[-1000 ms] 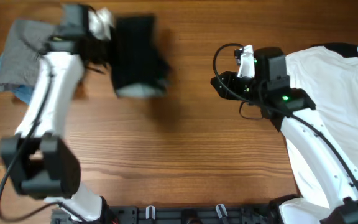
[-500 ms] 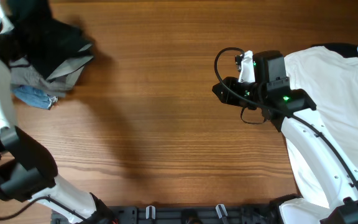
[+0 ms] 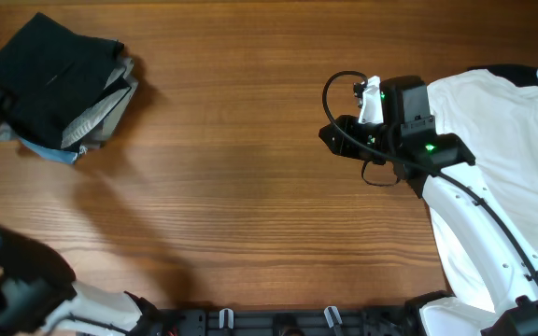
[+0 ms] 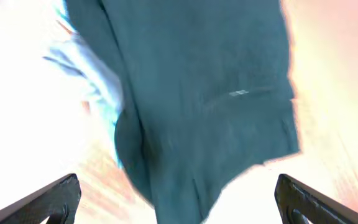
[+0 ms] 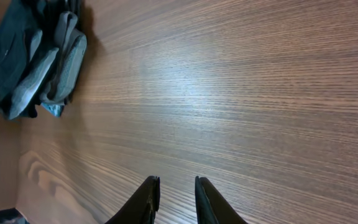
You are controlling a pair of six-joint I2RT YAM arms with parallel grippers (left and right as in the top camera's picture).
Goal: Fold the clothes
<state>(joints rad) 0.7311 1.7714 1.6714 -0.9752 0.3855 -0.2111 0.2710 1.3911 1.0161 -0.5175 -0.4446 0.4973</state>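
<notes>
The black shorts (image 3: 54,70) lie folded at the table's far left corner, on top of a grey pile. They fill the left wrist view as a dark cloth (image 4: 197,106), blurred and washed out. My left gripper (image 4: 178,183) hangs well above them, fingers spread wide with nothing between them. In the overhead view it is only a dark blur at the left edge. My right gripper (image 3: 330,133) hovers over bare wood right of centre. Its fingers (image 5: 176,183) stand a narrow gap apart and hold nothing. The shorts (image 5: 8,53) show far off at that view's upper left.
Folded grey trousers (image 3: 101,112) with a blue cloth (image 3: 49,149) lie under the shorts. A large white T-shirt (image 3: 512,168) is spread at the right edge, partly under my right arm. The wooden table (image 3: 241,187) runs between the two.
My left gripper carried the shorts from the upper middle to the far left, laid them on the grey pile and opened. The right arm has not moved.
</notes>
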